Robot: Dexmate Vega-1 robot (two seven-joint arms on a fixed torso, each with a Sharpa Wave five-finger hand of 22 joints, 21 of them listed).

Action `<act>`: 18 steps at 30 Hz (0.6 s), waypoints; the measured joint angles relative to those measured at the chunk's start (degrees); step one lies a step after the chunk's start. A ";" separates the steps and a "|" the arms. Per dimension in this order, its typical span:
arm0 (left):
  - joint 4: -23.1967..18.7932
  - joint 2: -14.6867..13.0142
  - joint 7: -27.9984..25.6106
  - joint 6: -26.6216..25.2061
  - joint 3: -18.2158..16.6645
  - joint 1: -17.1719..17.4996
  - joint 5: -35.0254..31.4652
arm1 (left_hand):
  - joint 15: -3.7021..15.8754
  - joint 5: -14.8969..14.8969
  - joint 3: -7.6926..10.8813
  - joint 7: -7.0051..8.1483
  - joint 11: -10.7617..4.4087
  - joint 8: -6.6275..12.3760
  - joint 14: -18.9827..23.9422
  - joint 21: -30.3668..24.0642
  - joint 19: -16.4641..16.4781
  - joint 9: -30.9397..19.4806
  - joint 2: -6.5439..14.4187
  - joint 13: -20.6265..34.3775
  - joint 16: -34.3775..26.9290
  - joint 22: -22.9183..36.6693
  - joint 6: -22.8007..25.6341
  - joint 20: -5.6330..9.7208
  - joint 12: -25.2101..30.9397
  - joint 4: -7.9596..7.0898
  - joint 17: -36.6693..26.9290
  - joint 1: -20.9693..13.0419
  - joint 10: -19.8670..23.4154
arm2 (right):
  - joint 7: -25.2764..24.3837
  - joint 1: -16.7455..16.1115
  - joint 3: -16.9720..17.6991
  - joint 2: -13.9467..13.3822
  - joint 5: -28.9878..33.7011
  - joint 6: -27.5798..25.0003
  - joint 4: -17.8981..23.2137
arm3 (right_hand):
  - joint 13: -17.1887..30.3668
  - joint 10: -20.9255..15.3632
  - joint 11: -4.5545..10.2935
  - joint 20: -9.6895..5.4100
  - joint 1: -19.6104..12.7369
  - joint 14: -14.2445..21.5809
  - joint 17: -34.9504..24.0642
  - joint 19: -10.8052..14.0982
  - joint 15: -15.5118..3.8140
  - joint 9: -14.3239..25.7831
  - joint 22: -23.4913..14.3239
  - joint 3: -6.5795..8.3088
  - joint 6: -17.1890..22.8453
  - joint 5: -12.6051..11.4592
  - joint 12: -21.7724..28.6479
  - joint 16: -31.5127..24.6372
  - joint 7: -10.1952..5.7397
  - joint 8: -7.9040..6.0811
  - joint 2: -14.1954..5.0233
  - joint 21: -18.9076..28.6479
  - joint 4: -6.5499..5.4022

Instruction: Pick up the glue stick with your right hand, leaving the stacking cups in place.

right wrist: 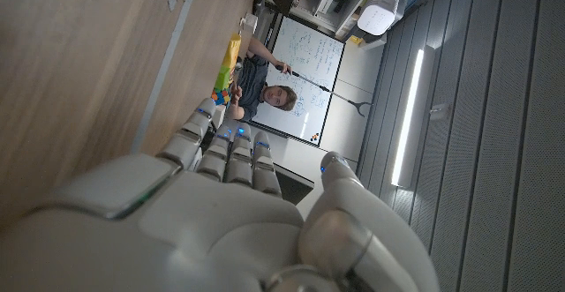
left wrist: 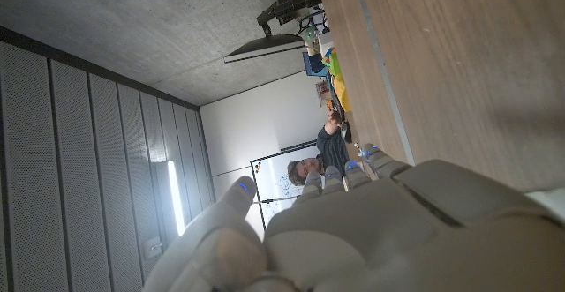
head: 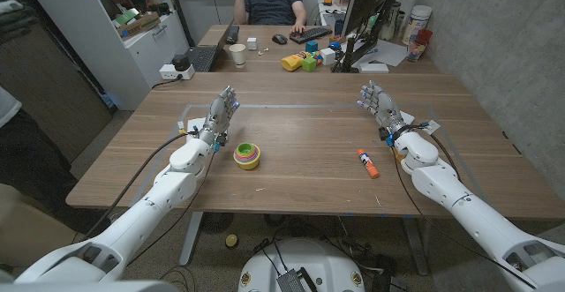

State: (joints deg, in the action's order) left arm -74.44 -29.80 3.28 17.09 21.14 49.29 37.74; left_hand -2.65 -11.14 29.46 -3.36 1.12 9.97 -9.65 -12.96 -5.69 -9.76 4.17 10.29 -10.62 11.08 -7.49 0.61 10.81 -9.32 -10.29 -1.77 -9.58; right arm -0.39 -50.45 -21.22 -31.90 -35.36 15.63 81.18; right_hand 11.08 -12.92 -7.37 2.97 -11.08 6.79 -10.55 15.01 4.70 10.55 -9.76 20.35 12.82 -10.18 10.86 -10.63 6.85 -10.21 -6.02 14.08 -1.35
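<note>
Both our hands wait, fingers spread, holding nothing.
Our right hand (head: pixel 381 108) stands apart from the small orange-and-white glue stick (head: pixel 367 162); our left hand (head: pixel 220 116) is near the nested yellow-green plastic stacking cups (head: pixel 247 155).

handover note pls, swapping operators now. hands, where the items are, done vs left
Left hand: holds nothing, fingers apart, beside the stacking cups.
Right hand: holds nothing, fingers apart, beyond the glue stick, not touching it.
Glue stick lies on the table, just inside the right forearm. Cups sit nested in front of the left hand.
Done: nothing yet.
Left: bring the right hand to the glue stick, grip and lift it; leave the cups alone.
</note>
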 measured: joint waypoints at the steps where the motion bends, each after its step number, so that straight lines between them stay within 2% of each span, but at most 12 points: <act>1: 0.10 -0.47 0.14 0.09 -0.10 0.95 0.03 | 0.00 0.00 0.02 0.00 0.00 0.00 0.00 0.00 0.00 0.00 0.00 0.00 0.00 0.00 0.00 0.00 0.00 -0.02 0.00 0.00 0.00 | -1.76 -0.14 0.00 -0.22 1.73 -0.99 0.61 | 0.00 0.00 0.00 0.00 0.00 0.00 0.00 0.00 0.00 0.00 0.00 0.00 0.00 0.00 0.00 0.00 0.00 0.00 0.00 0.00 0.00; 14: 0.47 -0.84 1.10 0.91 -0.23 1.90 0.42 | 0.00 0.00 0.01 0.00 0.00 0.00 0.00 0.00 0.00 0.01 0.00 0.00 -0.02 -0.01 0.01 0.00 0.00 -0.01 0.01 0.00 0.00 | -3.51 -0.68 -0.18 -1.99 4.15 -1.86 4.69 | -0.01 0.00 0.00 0.00 -0.67 -0.01 0.16 -0.01 -0.01 -0.01 0.01 0.21 -0.01 0.01 0.00 0.00 0.00 0.00 0.67 0.00 0.24; 16: 0.53 -0.85 1.13 1.01 -0.23 1.92 0.43 | 0.00 0.00 0.01 0.00 0.00 0.00 0.00 0.00 0.00 0.01 0.00 0.00 -0.02 -0.01 0.01 0.00 0.00 -0.01 0.01 0.00 0.00 | -3.60 -0.68 -0.19 -2.16 4.38 -1.87 4.88 | -0.01 0.00 0.00 0.21 -0.67 -0.01 0.16 0.21 -0.01 -0.01 0.01 0.22 -0.01 0.01 0.00 0.00 0.00 0.00 0.67 0.00 0.73; 18: 0.62 -0.85 1.17 1.05 -0.24 1.93 0.43 | 0.00 0.00 0.01 0.00 0.00 0.00 0.01 0.00 0.00 0.01 0.00 0.00 -0.02 -0.01 0.01 0.00 0.00 -0.01 0.01 0.00 0.01 | -3.70 -0.68 -0.19 -2.34 4.66 -1.88 5.07 | -0.01 0.01 0.01 0.31 -0.67 -0.01 0.16 0.30 -0.01 -0.01 0.01 0.22 -0.01 0.02 0.00 0.00 0.00 0.00 0.67 0.00 0.72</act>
State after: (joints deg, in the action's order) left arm -73.82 -30.65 4.45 18.14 20.90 51.22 38.17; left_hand -2.65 -11.13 29.48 -3.36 1.12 9.97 -9.65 -12.96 -5.69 -9.75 4.17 10.29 -10.65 11.07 -7.48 0.61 10.81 -9.33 -10.28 -1.77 -9.58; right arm -4.10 -51.14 -21.41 -34.23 -30.71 13.75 86.25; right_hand 11.07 -12.91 -7.37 3.28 -11.75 6.78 -10.39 15.31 4.69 10.54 -9.75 20.57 12.81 -10.17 10.86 -10.62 6.85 -10.21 -5.36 14.08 -0.62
